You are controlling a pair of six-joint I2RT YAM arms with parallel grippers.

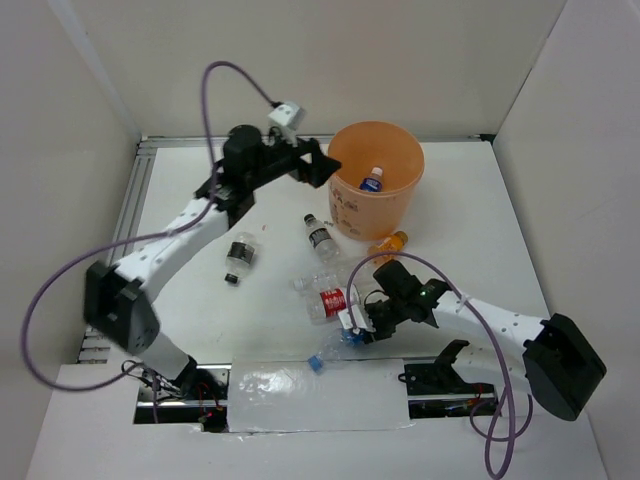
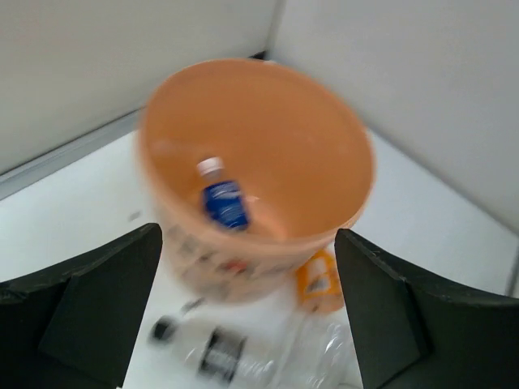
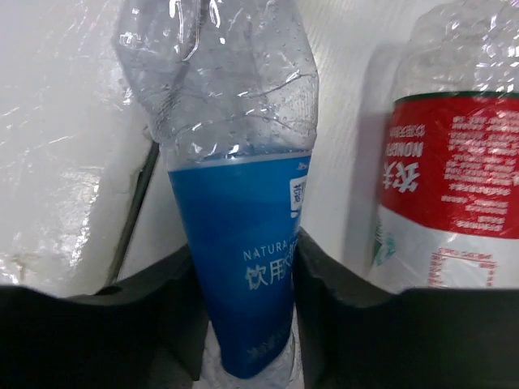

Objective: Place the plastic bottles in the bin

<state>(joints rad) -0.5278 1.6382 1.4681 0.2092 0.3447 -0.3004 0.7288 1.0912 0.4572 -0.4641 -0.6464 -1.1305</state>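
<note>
Top external view: mounted high behind the arm bases, facing down and forward. It is distant, taking in the whole table [image 1: 480,230] and the enclosure walls [image 1: 80,80].

Left wrist view: above and beside the bin [image 2: 308,146], tilted down into its mouth at medium range, slightly blurred. The left gripper [image 2: 247,239] jaws frame the lower corners.

Right wrist view: low over the table, very close, sighting along the crushed bottle [image 3: 235,235] between the right gripper [image 3: 243,267] jaws, with the red-labelled bottle [image 3: 454,178] at right.

Overlap: top and left wrist share the bin, the small blue bottle [image 2: 224,203] inside it, the orange bottle [image 2: 318,279] and the black-labelled bottle [image 2: 219,352]. Top and right wrist share the crushed and red-labelled bottles.
</note>
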